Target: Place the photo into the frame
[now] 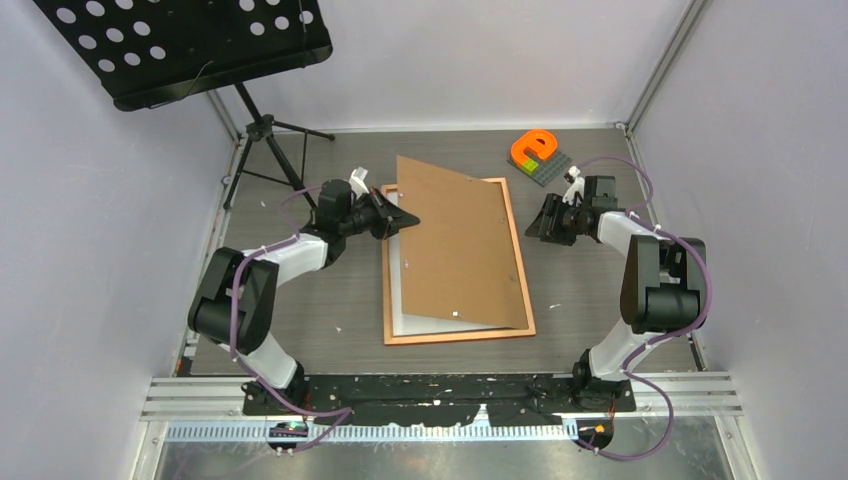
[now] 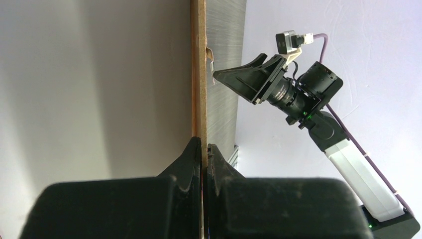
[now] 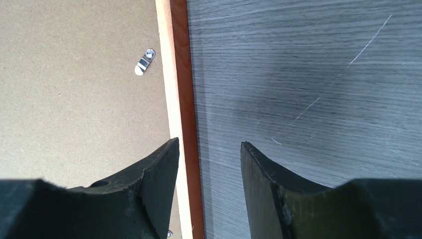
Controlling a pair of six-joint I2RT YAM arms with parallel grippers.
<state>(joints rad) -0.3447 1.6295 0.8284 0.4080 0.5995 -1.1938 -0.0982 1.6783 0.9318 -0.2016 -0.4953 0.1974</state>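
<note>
The frame (image 1: 527, 290) lies flat on the table, its thin orange-brown border showing. A plain brown backing board (image 1: 460, 240) rests askew over it, lifted on its left side. My left gripper (image 1: 410, 220) is shut on that board's left edge; the left wrist view shows the board (image 2: 199, 74) edge-on between the closed fingers (image 2: 189, 159). A white sheet (image 1: 393, 290), apparently the photo's back, shows under the board along the frame's left side. My right gripper (image 1: 533, 222) hangs open over the table, just right of the frame's right border (image 3: 186, 99), holding nothing (image 3: 208, 143).
An orange and green toy on a grey baseplate (image 1: 535, 150) sits at the back right. A black music stand (image 1: 190, 45) on a tripod (image 1: 265, 135) stands at the back left. A metal turn clip (image 3: 144, 61) is on the board. White walls enclose the table.
</note>
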